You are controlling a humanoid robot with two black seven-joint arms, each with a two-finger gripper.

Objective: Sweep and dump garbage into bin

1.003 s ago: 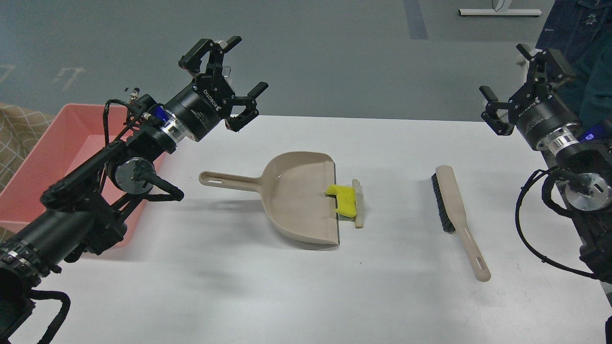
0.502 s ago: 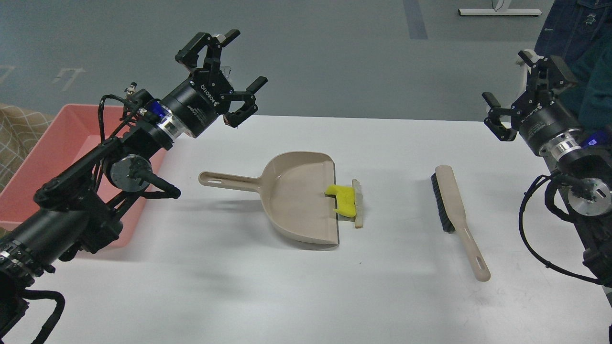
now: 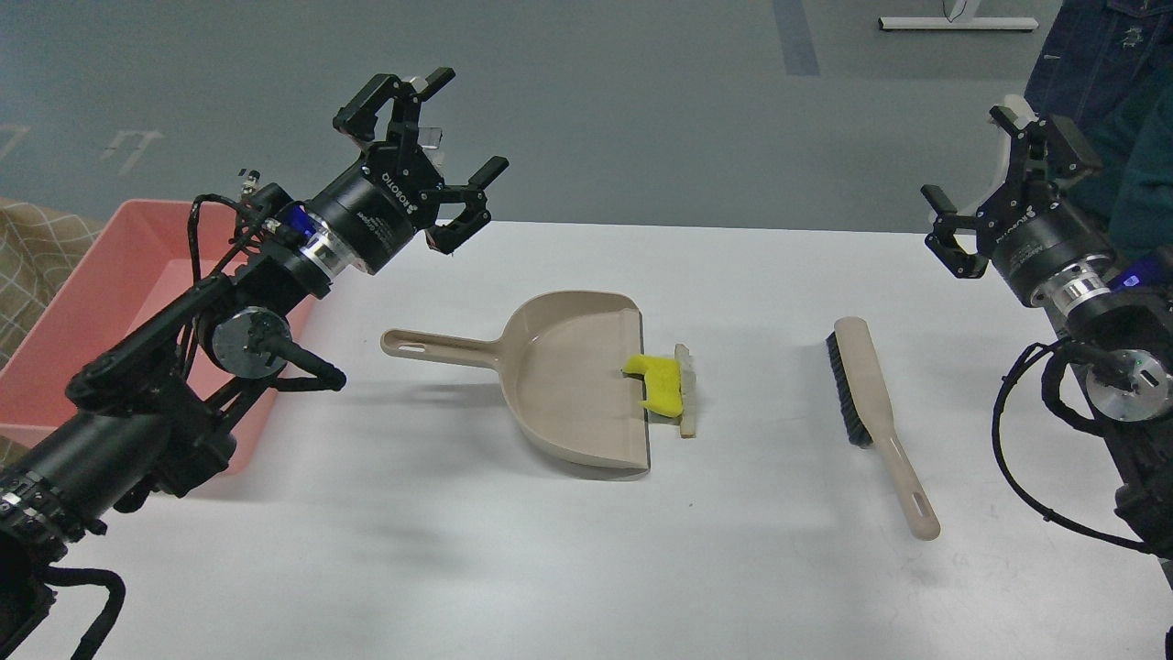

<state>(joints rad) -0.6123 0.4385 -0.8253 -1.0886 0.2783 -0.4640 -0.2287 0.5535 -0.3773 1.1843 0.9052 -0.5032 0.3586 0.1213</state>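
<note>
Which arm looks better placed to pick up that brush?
The right. Its open tool hangs nearer the brush, which lies on the table's right side; the left tool is beyond the dustpan.

White bench [image 3: 513, 550], flat, matte. Near its middle lies a beige dustpan [image 3: 568, 380], handle pointing left, open mouth facing right. At the mouth, a yellow sponge chunk [image 3: 658, 380] sits across the pan's lip, partly inside. Just beside it on the right, touching it, a pale bread slice [image 3: 685, 390] stands on edge on the bench surface. Well apart to the right lies a beige hand brush [image 3: 875, 417], dark bristles along its left side, handle running toward the near edge. At the left edge sits a pink tub [image 3: 82, 302], partly hidden by an arm.
</note>
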